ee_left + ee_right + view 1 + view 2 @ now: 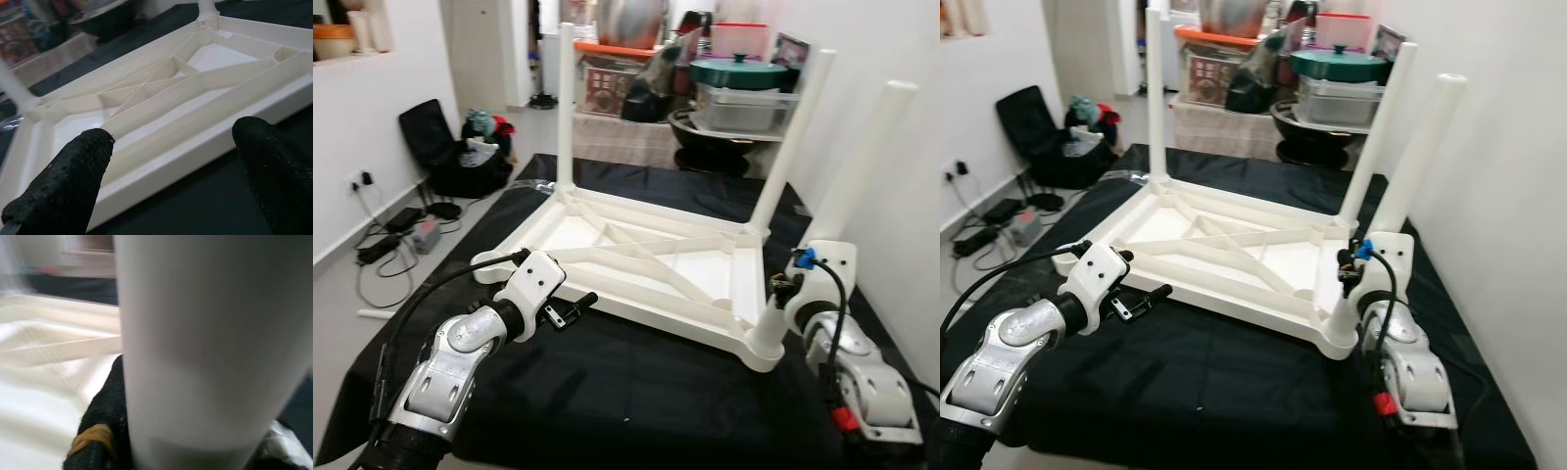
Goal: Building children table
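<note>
A white plastic children's table [656, 318] lies upside down on a black cloth [636, 392]. Legs stand upright at its far left [566, 108], far right [793, 137] and near right [864, 166] corners. The near-left corner shows a round socket [489, 266]. My right gripper [785, 294] is shut around the base of the near-right leg [210, 342], with one black finger [105, 416] pressed against it. My left gripper [570, 308] hovers open just in front of the table's near rim [195, 156], its fingers [73, 191] apart and holding nothing.
Pots and storage boxes [734, 88] crowd a low shelf behind the table. A black bag [450, 147] and cables with a power strip [401, 235] lie on the floor at left. A white wall [901, 59] stands close on the right.
</note>
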Controlling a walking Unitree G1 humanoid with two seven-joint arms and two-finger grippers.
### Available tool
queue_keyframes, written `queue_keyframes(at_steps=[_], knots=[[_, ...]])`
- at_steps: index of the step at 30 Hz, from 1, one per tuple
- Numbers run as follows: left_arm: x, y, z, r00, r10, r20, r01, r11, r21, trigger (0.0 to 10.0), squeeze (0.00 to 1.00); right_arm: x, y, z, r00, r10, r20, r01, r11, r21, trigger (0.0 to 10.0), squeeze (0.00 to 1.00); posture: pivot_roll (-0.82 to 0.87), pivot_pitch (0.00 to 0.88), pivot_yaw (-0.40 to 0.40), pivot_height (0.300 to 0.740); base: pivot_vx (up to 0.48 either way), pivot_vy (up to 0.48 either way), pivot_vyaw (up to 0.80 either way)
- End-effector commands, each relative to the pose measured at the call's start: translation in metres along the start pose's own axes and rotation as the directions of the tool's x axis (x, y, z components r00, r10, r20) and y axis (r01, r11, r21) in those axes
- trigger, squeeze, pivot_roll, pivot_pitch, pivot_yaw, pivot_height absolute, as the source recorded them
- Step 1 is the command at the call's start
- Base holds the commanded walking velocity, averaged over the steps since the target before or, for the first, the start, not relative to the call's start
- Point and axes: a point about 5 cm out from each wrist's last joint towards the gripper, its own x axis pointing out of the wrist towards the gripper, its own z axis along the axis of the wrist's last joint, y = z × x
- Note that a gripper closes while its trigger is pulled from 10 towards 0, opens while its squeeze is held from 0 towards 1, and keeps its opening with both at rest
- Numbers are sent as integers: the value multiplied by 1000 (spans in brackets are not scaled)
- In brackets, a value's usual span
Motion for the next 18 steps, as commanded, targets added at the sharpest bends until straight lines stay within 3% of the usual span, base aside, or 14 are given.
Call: queue_keyframes(at_steps=[1, 2, 3, 4, 5, 6, 7, 8, 9, 12, 15, 16, 17, 18], knots=[[6, -6, 2, 999, -35, 1, 35, 999, 10, 10000, 0, -9, 52, 3, 923, 382, 48, -384, 922, 52, 10000, 1000, 75, 0, -86, 740, 0, 0, 0], [6, -6, 2, 999, -35, 1, 35, 999, 10, 10000, 0, -9, 52, 3, 923, 382, 48, -384, 922, 52, 10000, 1000, 75, 0, -86, 740, 0, 0, 0], [6, -6, 2, 999, -37, 3, 36, 999, 11, 10000, 0, -13, 58, 10, 894, 440, 87, -446, 893, 68, 10000, 1000, 76, 0, -86, 740, 0, 0, 0], [6, -5, 3, 999, -36, 4, 36, 999, 12, 10000, 0, -22, 65, 20, 836, 534, 130, -543, 838, 50, 10000, 1000, 77, 0, -87, 740, 0, 0, 0], [6, -5, 3, 999, -36, 4, 36, 999, 12, 10000, 0, -22, 65, 20, 836, 534, 130, -543, 838, 50, 10000, 1000, 77, 0, -87, 740, 0, 0, 0], [6, -3, 3, 999, -37, 4, 37, 999, 13, 10000, 0, -39, 76, 32, 719, 679, 149, -686, 728, -9, 10000, 694, 74, 0, -85, 740, 0, 0, 0], [6, -3, 3, 999, -37, 4, 37, 999, 13, 10000, 0, -39, 76, 32, 719, 679, 149, -686, 728, -9, 10000, 694, 74, 0, -85, 740, 0, 0, 0], [6, -3, 2, 999, -38, 3, 38, 999, 13, 10000, 0, -45, 78, 35, 671, 731, 126, -732, 680, -49, 10000, 0, 74, 0, -85, 740, 0, 0, 0], [6, -3, 2, 999, -42, 2, 42, 999, 13, 10000, 0, -47, 76, 34, 654, 751, 92, -744, 660, -102, 10000, 0, 74, 0, -86, 740, 0, 0, 0], [6, -3, 2, 999, -46, 3, 46, 999, 14, 10000, 0, -44, 70, 34, 655, 754, 58, -740, 655, -155, 10000, 0, 74, 0, -86, 740, 0, 0, 0], [5, -3, 2, 999, -43, 3, 43, 999, 17, 10000, 0, -39, 65, 32, 649, 760, 47, -745, 647, -162, 10000, 0, 89, 0, -97, 740, 0, 0, 0], [5, -2, 2, 999, -41, 2, 41, 999, 17, 10000, 0, -36, 63, 29, 655, 754, 42, -741, 653, -155, 2784, 0, 89, 0, -97, 740, 0, 0, 0], [5, -2, 2, 999, -41, 2, 41, 999, 17, 10000, 0, -36, 63, 29, 655, 754, 42, -741, 653, -155, 2784, 0, 89, 0, -97, 740, 0, 0, 0], [4, -1, 1, 999, -36, -2, 36, 999, 20, 10000, 0, -27, 57, 21, 703, 711, 14, -702, 696, -151, 0, 0, 97, 0, -101, 740, 0, 0, 0]])
